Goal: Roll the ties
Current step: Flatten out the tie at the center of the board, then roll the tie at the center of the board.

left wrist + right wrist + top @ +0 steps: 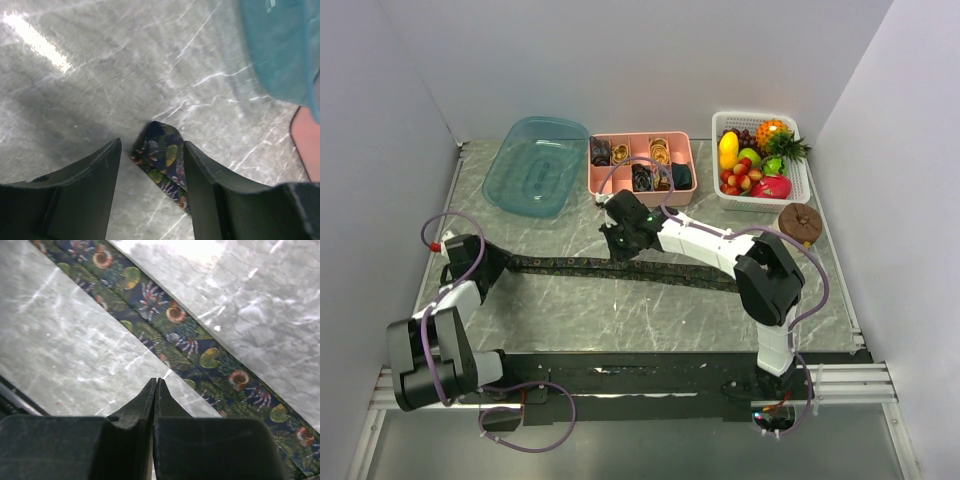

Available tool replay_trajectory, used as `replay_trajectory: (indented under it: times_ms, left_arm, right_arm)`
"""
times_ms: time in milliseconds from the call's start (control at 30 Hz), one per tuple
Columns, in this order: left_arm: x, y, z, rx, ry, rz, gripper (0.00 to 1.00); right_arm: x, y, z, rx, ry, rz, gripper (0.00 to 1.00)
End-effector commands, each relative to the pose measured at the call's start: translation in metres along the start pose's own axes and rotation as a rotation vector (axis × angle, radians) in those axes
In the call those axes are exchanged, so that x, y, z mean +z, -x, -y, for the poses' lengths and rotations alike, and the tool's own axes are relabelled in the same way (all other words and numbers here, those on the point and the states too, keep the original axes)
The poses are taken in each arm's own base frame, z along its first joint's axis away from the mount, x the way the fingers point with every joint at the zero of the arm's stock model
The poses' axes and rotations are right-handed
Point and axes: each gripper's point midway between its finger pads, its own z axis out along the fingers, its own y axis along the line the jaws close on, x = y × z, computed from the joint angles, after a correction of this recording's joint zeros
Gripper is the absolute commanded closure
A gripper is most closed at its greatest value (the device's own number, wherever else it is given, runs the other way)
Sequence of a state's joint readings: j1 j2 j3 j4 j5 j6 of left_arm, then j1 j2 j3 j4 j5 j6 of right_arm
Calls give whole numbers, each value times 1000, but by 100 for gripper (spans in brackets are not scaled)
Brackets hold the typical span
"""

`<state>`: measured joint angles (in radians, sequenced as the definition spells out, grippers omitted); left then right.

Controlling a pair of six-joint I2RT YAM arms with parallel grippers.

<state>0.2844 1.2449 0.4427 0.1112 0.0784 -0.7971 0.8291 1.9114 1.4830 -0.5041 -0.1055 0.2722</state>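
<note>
Top external shows one long dark floral fabric necktie [620, 268] unrolled; my left gripper [151, 145] apart around its tip, right gripper [156, 382] together, empty.

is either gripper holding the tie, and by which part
Neither. The left gripper is open astride one end of the tie; the right gripper is shut, empty.

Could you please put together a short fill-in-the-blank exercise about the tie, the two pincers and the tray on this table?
1. The long dark patterned fabric necktie lies stretched out on the grey marble table, not yet ___.
2. The left pincer stands ___, with the necktie's pointed tip between its fingers.
3. The right pincer is ___, with nothing between its fingers.
4. The small coiled ties sit in a compartment tray of ___ plastic.

Missing words: rolled; open; shut; pink.
</note>
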Motion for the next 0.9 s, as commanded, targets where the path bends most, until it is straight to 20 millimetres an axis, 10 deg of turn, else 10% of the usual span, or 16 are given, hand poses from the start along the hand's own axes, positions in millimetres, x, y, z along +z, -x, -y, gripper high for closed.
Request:
replay_trajectory:
  times_ms: [0, 433, 867]
  left_arm:
    - [7, -3, 2, 13, -45, -6, 43]
    - [13, -9, 1, 11, -60, -30, 54]
    - [15, -10, 7, 24, -94, -34, 89]
  right_arm:
    - [-19, 36, -17, 18, 90, 94, 100]
    - [-20, 66, -75, 70, 403, 154, 100]
    - [14, 87, -91, 112, 479, 190, 100]
